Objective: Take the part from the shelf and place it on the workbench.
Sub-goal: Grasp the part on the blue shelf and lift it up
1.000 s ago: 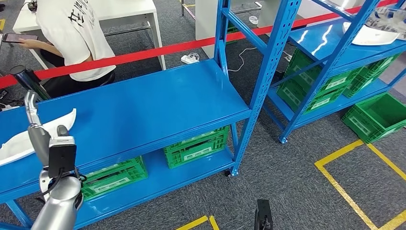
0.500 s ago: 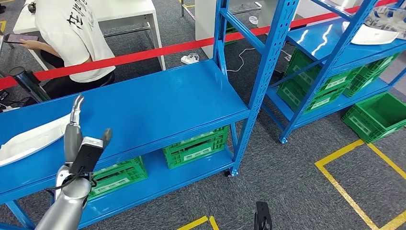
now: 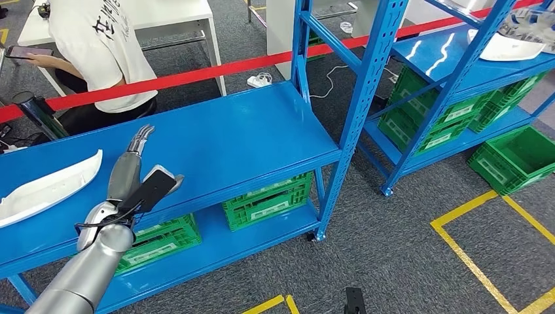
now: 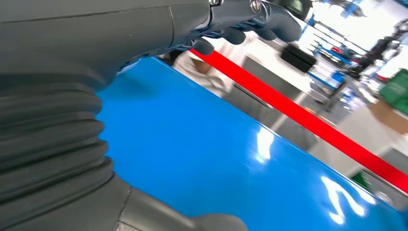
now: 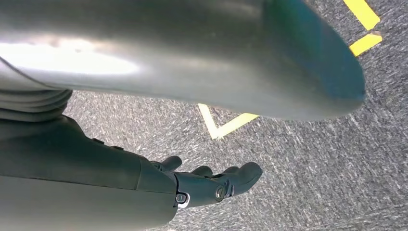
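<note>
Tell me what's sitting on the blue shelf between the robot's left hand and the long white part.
Nothing: in the head view, bare blue shelf top separates the empty left hand from the white part, which lies untouched off to its left.

Warehouse: blue racking (image 3: 366, 78), green crates (image 3: 268, 199)

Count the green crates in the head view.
At least 6: two under the near shelf, a left crate and a right crate; three under the far shelf; one floor crate. More may be hidden.
</note>
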Tool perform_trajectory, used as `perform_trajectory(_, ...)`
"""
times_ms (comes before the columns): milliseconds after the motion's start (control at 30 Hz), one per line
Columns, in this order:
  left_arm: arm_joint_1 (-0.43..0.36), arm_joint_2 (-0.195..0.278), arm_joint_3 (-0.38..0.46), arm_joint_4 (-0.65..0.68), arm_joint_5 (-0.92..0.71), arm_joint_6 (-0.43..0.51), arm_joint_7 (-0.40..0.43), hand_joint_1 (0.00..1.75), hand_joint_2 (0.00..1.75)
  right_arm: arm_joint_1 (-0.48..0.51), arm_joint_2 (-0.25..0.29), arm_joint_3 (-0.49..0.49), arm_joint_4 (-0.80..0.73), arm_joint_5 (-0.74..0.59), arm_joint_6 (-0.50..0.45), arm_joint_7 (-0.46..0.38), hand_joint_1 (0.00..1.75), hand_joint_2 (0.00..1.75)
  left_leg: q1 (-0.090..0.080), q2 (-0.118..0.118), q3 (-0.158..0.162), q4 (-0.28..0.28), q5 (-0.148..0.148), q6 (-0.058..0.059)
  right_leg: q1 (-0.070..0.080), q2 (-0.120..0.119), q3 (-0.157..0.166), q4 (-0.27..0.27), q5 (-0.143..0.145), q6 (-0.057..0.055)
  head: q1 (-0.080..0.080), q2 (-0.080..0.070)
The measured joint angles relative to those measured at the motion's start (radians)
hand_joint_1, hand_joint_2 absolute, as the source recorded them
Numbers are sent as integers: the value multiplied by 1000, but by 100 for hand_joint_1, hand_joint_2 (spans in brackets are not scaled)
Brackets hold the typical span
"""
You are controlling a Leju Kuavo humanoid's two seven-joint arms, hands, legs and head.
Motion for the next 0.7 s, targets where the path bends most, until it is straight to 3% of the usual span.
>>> perform_trajectory(200,-22,19,-16,25,-29,31,52,0,175,2,1,0,2,3,-2,5,0,0,0,0,0,0,0,0,0,0,0,0,0,-1,0,0)
perform_trajectory(400,-48,59,-43,49,-88,61,199,0,175,2,2,-2,3,-7,-18,5,0,0,0,0,0,-2,0,0,0,0,-1,0,-1,-1,0,0)
perform_trajectory(700,-73,123,-50,73,-99,46,320,0,175,2,2,-9,3,-11,-27,-13,0,0,0,0,0,-4,0,-1,0,0,-2,0,-2,-2,0,0)
